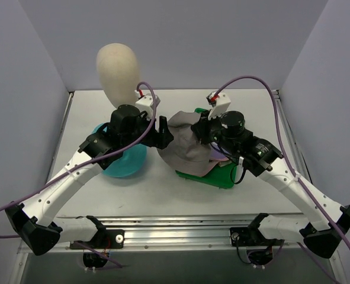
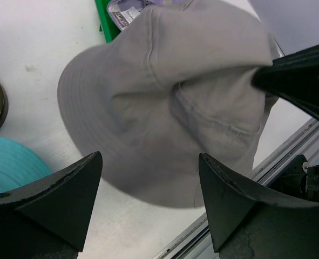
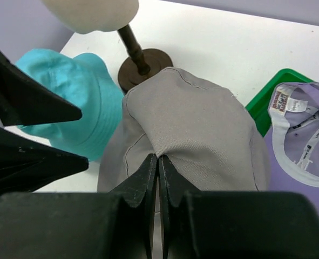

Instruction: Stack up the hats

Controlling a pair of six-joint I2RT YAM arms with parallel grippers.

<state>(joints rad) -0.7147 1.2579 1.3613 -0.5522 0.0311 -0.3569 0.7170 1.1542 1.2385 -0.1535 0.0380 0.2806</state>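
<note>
My right gripper (image 3: 158,157) is shut on a pinch of the grey floppy hat (image 3: 202,118) and holds it up above the table. In the top view the grey hat (image 1: 183,145) hangs between the two arms, partly over the green tray (image 1: 213,179). My left gripper (image 2: 150,155) stands open just at the grey hat's (image 2: 164,108) left brim, with nothing between its fingers. A lilac cap (image 3: 305,156) lies upside down in the tray. A teal floppy hat (image 1: 124,161) lies on the table under the left arm.
The cream mannequin head (image 1: 116,66) on its brown stand (image 3: 143,65) stands at the back left, just behind the teal hat. The metal rail (image 2: 289,156) runs along the table's near edge. Walls close in both sides.
</note>
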